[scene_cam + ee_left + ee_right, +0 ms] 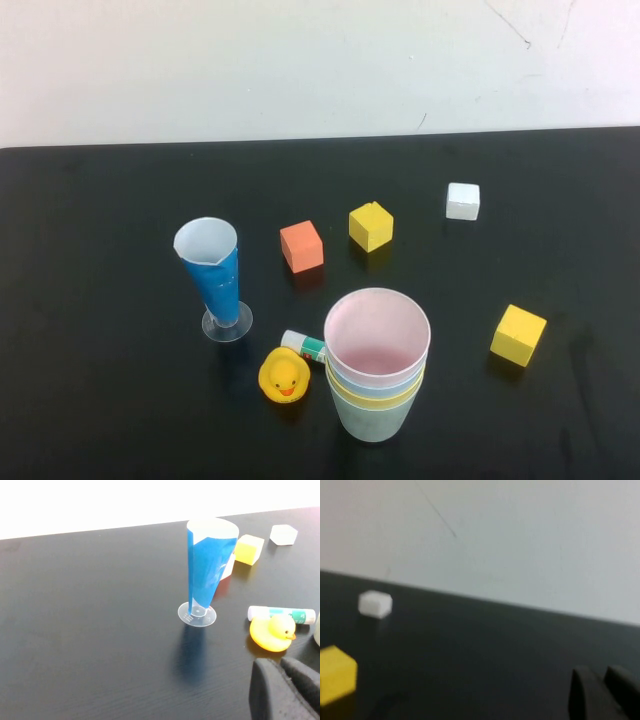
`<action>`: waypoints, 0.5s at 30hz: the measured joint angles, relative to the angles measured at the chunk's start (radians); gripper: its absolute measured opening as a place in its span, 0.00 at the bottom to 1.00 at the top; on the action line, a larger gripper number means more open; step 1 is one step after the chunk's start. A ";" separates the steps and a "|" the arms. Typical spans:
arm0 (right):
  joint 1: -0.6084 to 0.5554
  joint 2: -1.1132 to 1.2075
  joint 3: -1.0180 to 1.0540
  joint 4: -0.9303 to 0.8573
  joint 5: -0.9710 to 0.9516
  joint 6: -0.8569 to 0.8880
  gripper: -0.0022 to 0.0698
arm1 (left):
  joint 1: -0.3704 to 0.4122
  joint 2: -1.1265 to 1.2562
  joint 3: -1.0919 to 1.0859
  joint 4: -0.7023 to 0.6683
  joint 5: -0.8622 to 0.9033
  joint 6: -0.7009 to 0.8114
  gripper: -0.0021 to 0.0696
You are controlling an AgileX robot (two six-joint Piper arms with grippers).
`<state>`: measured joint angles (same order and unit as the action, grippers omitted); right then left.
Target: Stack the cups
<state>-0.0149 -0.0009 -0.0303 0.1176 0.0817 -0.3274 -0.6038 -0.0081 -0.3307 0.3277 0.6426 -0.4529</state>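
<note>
Black table (100, 400): cups (377, 365) nested in one stack, lower center. Left gripper (285, 680) pressed together, empty; right gripper (602, 687) nearly closed, nothing pinched.

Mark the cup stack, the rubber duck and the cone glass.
cup stack (375, 405): high view, green outer wall near the bottom.
rubber duck (284, 377): high view, yellow head.
cone glass (205, 570): left wrist view, blue side wall.

High view looks down; both low wrist views share the white cube (462, 201).
</note>
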 joint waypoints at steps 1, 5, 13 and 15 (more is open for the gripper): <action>-0.040 -0.005 0.006 -0.057 0.048 0.052 0.12 | 0.000 0.000 0.000 0.000 0.000 0.000 0.03; -0.109 -0.011 0.042 -0.144 0.142 0.131 0.12 | 0.000 0.000 0.000 0.000 0.000 0.002 0.03; -0.050 -0.012 0.059 -0.163 0.242 0.241 0.12 | 0.000 0.000 0.000 0.000 0.000 0.003 0.03; -0.041 -0.012 0.057 -0.166 0.249 0.243 0.12 | 0.000 0.000 0.000 0.000 0.000 0.003 0.03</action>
<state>-0.0558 -0.0130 0.0267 -0.0481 0.3304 -0.0845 -0.6038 -0.0081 -0.3307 0.3277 0.6426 -0.4494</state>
